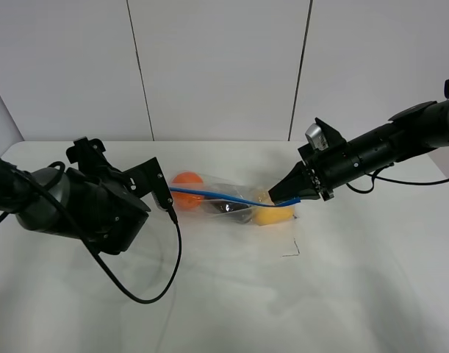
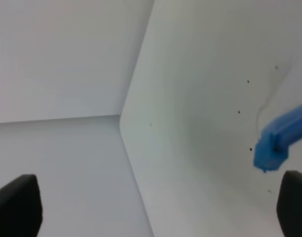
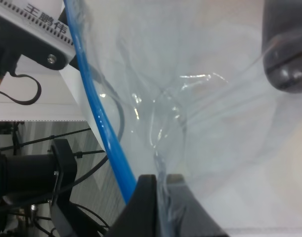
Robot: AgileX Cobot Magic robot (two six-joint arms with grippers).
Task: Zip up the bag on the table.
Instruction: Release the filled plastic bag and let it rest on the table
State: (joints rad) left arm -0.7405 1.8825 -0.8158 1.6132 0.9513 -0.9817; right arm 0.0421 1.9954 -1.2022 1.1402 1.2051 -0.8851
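Observation:
The clear bag [image 1: 224, 200] lies mid-table [image 1: 342, 294] with orange, dark and yellow produce showing through it. Its blue zipper strip [image 1: 224, 195] runs from one gripper to the other. My right gripper [image 1: 286, 193] is shut on the bag's right end. In the right wrist view its fingertips [image 3: 146, 197] pinch the crinkly plastic next to the blue strip [image 3: 99, 123]. At the bag's left end my left gripper [image 1: 165, 195] stands open. In its wrist view the strip's blue end [image 2: 272, 148] hangs free near one dark finger [image 2: 294, 202], apart from it.
A black cable [image 1: 147, 294] loops from the left arm over the front of the table. A thin dark mark [image 1: 290, 250] lies just in front of the bag. White wall panels rise behind the table's far edge.

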